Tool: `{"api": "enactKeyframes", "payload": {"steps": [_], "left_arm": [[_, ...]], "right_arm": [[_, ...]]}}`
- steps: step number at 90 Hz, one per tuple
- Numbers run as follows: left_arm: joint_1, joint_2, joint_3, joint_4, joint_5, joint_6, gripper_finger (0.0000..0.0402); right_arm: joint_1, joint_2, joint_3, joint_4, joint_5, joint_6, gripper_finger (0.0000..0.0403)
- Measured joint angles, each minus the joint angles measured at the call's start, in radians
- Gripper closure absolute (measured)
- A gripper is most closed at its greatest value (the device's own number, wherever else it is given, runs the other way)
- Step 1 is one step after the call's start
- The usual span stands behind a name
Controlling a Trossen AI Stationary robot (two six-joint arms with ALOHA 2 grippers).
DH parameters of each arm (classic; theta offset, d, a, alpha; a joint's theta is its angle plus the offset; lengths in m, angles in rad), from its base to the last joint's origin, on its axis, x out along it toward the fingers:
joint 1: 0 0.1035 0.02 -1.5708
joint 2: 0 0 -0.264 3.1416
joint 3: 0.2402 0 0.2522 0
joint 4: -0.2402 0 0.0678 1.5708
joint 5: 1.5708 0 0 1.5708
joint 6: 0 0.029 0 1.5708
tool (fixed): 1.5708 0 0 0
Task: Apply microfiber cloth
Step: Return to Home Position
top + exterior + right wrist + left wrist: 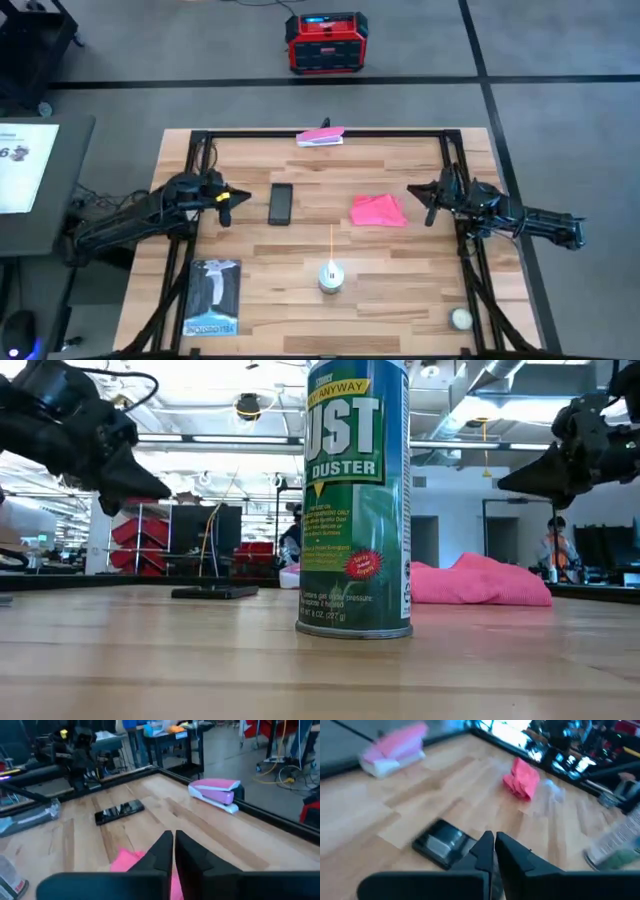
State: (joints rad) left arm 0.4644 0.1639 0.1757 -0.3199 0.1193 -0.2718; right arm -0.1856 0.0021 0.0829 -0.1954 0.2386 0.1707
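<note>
Wiping looks finished: the microfiber cloth (378, 211) lies free; left tool (227, 202) and right tool (428, 206), fingers together and empty, need only park home.

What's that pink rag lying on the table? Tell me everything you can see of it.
It is a bright pink microfiber cloth, soft-looking fabric, crumpled into a loose heap with raised folds, not spread flat. It lies on the wooden table, right of centre, to the right of the black phone and apart from it. Nothing holds it: the right gripper hangs above the table near it, shut and empty.
</note>
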Motion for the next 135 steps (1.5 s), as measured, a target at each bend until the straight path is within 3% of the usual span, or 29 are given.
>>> {"api": "enactKeyframes", "payload": {"steps": [14,33,41,56,77,135], "left_arm": [[0.0,-0.074,-0.002,0.023,-0.057,0.013,0.0401],[0.0,-0.163,-0.079,0.177,-0.124,0.063,0.0402],[0.0,-0.16,-0.116,0.234,-0.172,0.063,0.0402],[-0.01,-0.162,-0.141,0.3,-0.174,0.121,0.0402],[-0.036,-0.162,-0.142,0.288,-0.178,0.189,0.0402],[-0.043,-0.159,-0.144,0.3,-0.193,0.139,0.0402]], "right_arm": [[0.0,0.0,-0.076,0.237,-0.09,-0.044,0.0402],[-0.013,-0.002,-0.076,0.237,-0.089,-0.032,0.0402],[-0.002,0.0,-0.076,0.235,-0.088,-0.029,0.0403],[0.015,-0.001,-0.076,0.233,-0.088,-0.04,0.0403],[0.015,-0.001,-0.077,0.227,-0.094,-0.045,0.0403],[0.028,0.005,-0.077,0.234,-0.106,-0.014,0.0403]]}}
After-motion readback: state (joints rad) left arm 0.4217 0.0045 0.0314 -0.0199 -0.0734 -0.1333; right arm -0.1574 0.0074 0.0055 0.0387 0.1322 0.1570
